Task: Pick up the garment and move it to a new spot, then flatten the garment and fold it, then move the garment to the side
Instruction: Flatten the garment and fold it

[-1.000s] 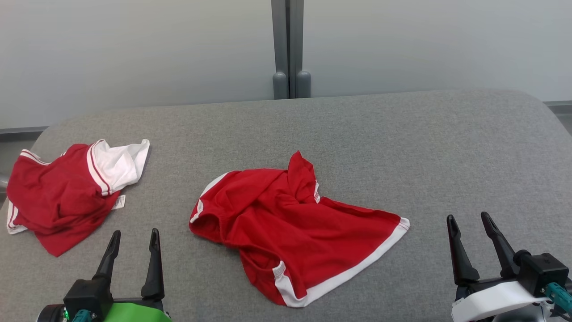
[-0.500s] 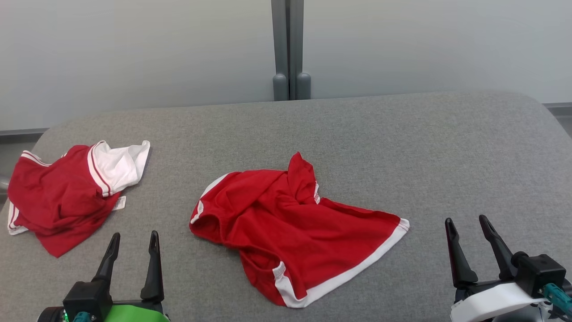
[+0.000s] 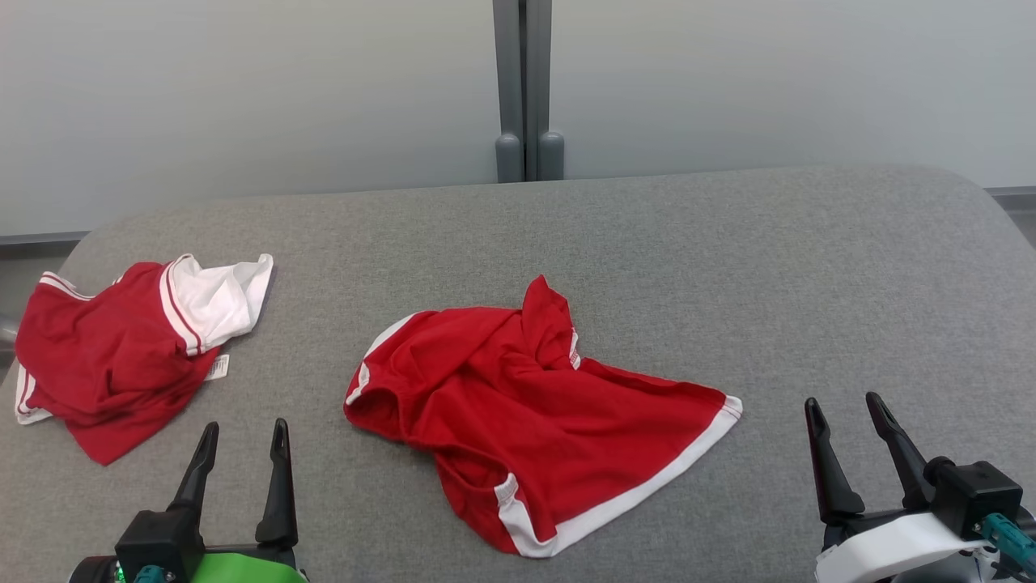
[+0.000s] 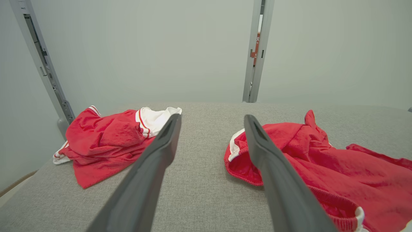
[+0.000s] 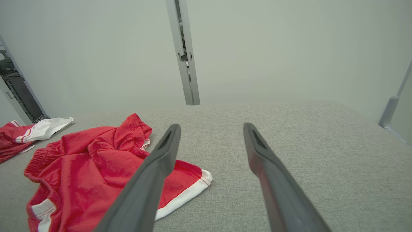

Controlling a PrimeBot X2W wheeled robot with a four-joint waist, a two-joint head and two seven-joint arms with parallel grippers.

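Observation:
A crumpled red garment (image 3: 534,413) with white trim lies in the middle of the grey padded table (image 3: 647,235); it looks like a pair of shorts, its waistband toward the left. It also appears in the left wrist view as red cloth (image 4: 322,161) and in the right wrist view as red cloth (image 5: 83,170). My left gripper (image 3: 245,429) stands open near the front edge, left of the garment and apart from it. My right gripper (image 3: 843,406) stands open at the front right, apart from the white hem. Neither holds anything.
A second red and white garment (image 3: 113,348) lies bunched at the table's far left, near the left edge, with a small white label showing. A grey post (image 3: 524,89) rises behind the table's back edge. Bare grey table surface extends to the right and back.
Both grippers have stayed essentially where they were in the head view. The garments have not moved.

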